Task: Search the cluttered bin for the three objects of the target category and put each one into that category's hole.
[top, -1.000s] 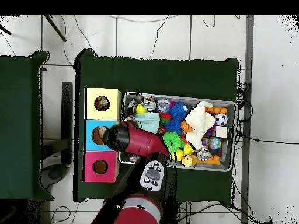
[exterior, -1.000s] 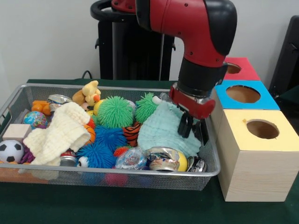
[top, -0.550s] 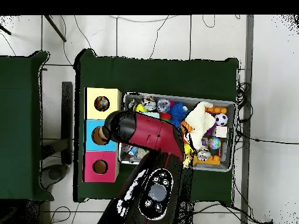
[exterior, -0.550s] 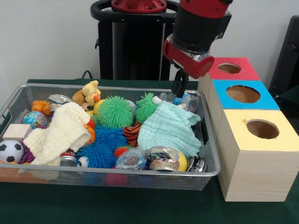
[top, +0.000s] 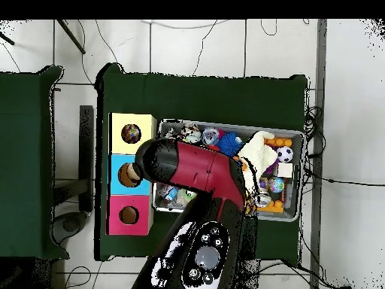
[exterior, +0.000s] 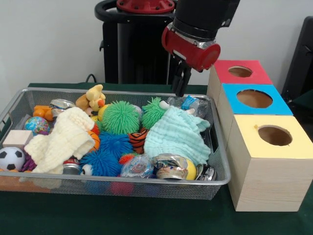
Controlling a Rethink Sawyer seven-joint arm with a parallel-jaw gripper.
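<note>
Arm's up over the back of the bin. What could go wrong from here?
1. The gripper hangs empty over the crushed plastic bottle, close to the bin's far rim; coming down, it may strike the mesh.
2. The mint cloth covers things beneath, so targets may go unseen.
3. Cans at the front lie packed tight; grasps may slip.

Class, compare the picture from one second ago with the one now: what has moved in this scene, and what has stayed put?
The gripper has risen out of the bin. A second ago it was low, at the mint cloth by the bin's box-side wall; now it hangs above the far rim, carrying nothing visible. The cloth, the fuzzy balls, the cans and the three boxes lie as they did.
</note>
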